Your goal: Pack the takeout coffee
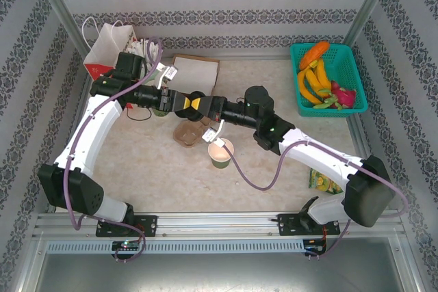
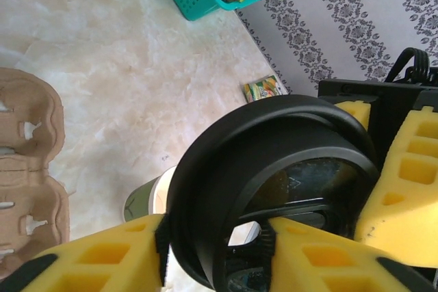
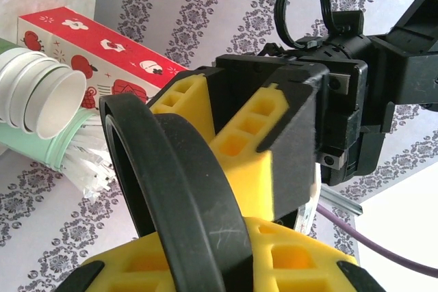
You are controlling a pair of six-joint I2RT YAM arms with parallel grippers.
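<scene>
Black lid (image 2: pixel 205 189) rim between yellow fingers (image 2: pixel 102 258)

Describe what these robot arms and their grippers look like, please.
The left arm and right arm have white shells with black joints, each trailing a purple cable. The left gripper and right gripper have black bodies and chunky yellow fingers with square hollows.

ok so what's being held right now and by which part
The black lid, pinched by its rim: the left gripper is still closing around one side, and the right gripper appears to grip the opposite side.
</scene>
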